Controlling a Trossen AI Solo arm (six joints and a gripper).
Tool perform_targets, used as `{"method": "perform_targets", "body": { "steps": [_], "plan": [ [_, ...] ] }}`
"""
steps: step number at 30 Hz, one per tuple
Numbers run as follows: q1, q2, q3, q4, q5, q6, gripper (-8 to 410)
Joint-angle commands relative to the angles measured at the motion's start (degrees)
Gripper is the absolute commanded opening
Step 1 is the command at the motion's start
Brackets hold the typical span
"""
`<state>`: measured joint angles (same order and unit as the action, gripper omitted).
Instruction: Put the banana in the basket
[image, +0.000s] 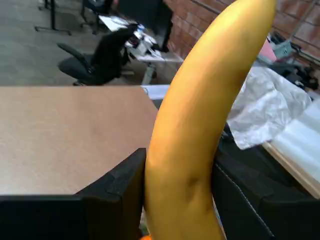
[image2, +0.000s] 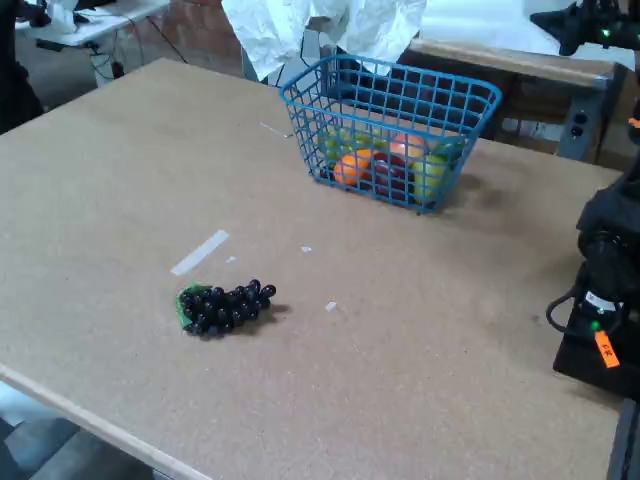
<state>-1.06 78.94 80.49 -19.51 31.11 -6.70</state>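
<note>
The wrist view is filled by the banana (image: 200, 115), smooth and yellow, standing upright with its tip past the top edge. My gripper (image: 177, 172) is shut on the banana's lower part, with one black finger (image: 122, 180) on its left and the other on its right. Neither the banana nor the gripper appears in the fixed view. There the blue wire basket (image2: 420, 75) stands at the table's far side, holding several fruits, among them an orange one (image2: 352, 168). The wrist view does not show the basket.
A dark purple grape bunch (image2: 228, 305) lies on the brown table (image2: 120, 180) near its front, with a strip of tape (image2: 200, 252) behind it. The arm's black base (image2: 600, 300) sits at the right edge. Crumpled white plastic (image: 265, 105) and an office chair (image: 95, 62) lie beyond the table.
</note>
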Motion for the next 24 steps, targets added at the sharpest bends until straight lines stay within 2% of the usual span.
{"method": "perform_targets", "body": {
  "steps": [1, 4, 8, 14, 24],
  "plan": [
    [-6.32, -0.24, -5.16, 3.43, -0.35, 2.47, -1],
    [-8.31, -0.24, -6.93, 4.92, -1.27, 2.93, -1],
    [-11.67, -0.24, -8.94, 6.29, -6.6, 5.33, -1],
    [-16.33, -0.24, -13.73, 10.1, -11.89, 8.22, -1],
    [-19.93, -0.22, -24.17, 15.65, -12.37, 8.52, -1]
  ]
}}
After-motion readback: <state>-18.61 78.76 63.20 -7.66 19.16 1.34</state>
